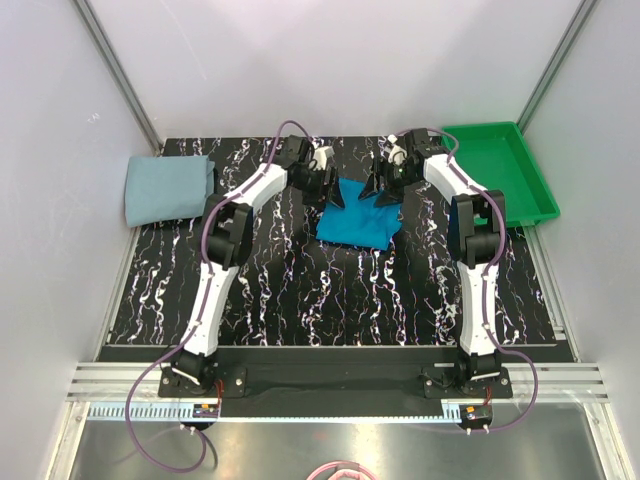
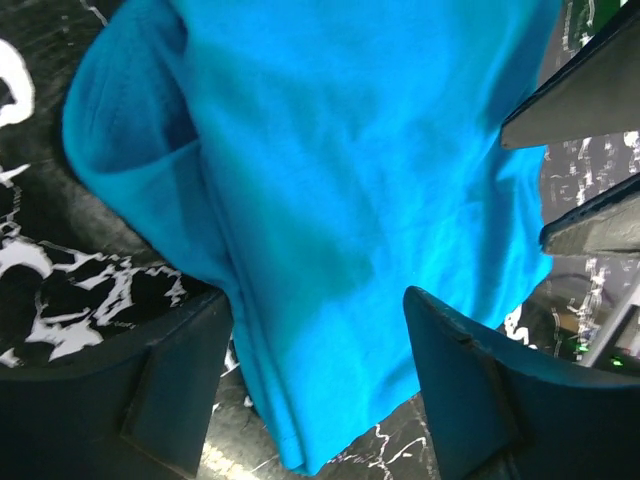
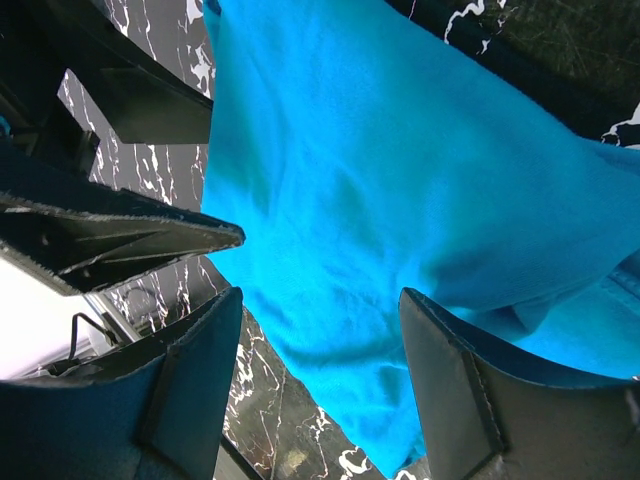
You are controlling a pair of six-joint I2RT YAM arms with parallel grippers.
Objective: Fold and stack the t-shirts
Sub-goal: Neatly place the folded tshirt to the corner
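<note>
The bright teal-blue t-shirt [image 1: 358, 218] lies folded at the back middle of the black marbled mat. My left gripper [image 1: 330, 190] is open over its far left corner; in the left wrist view the cloth [image 2: 340, 200] lies between and below the spread fingers [image 2: 175, 385]. My right gripper [image 1: 385, 190] is open over its far right corner; the right wrist view shows the cloth [image 3: 400, 200] under the spread fingers [image 3: 195, 375]. The pale grey-blue t-shirt [image 1: 168, 189] lies folded at the far left edge of the mat.
A green plastic tray [image 1: 500, 172] stands at the back right. The mat [image 1: 330, 290] is bounded by white walls with metal rails on the left, right and back. The other gripper's fingers show at the edge of each wrist view.
</note>
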